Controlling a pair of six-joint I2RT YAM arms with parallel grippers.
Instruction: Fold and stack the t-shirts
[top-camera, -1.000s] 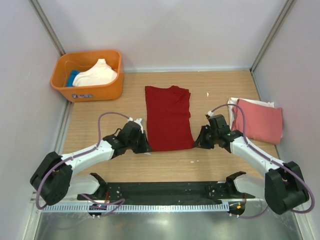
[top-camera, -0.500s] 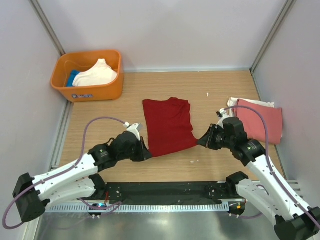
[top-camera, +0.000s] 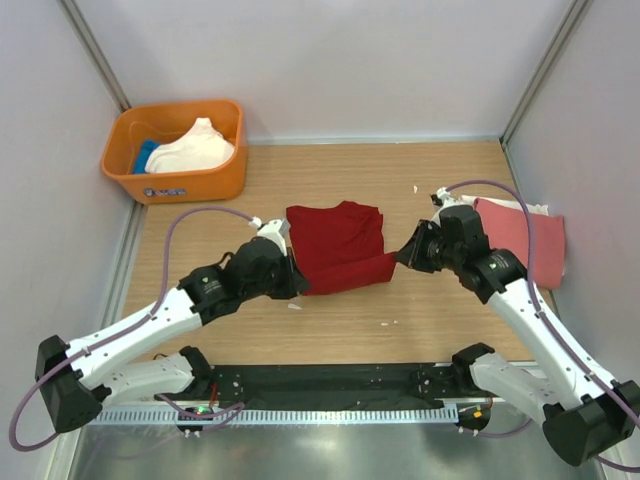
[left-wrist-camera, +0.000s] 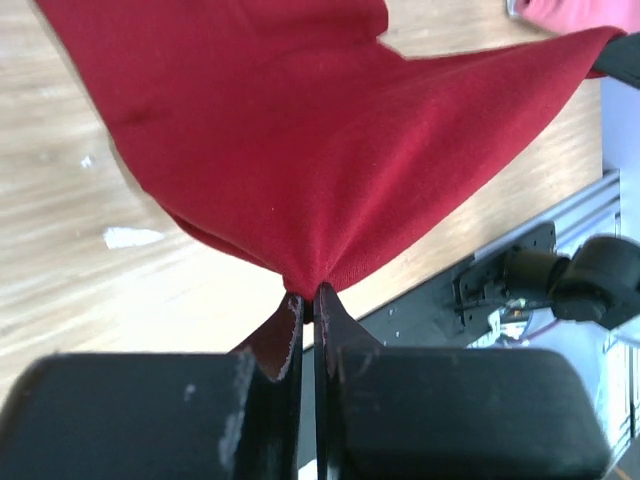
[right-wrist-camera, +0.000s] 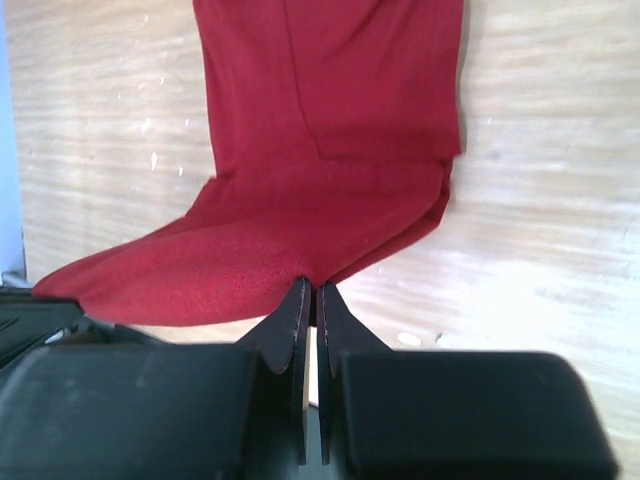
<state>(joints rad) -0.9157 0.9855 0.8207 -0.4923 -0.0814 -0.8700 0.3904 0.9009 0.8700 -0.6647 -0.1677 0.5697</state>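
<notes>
Top external view: L hand (top-camera: 297, 283) & R hand (top-camera: 402, 258) each pinched shut on a near corner of dark red t-shirt (top-camera: 338, 245). Near hem is raised off counter (top-camera: 350, 320), far half lies flat mid-counter. Right: salmon-pink t-shirt (top-camera: 525, 245) atop white t-shirt (top-camera: 530, 208). Far left: orange tub (top-camera: 190, 185) w/ cream shirt (top-camera: 195, 150).
</notes>
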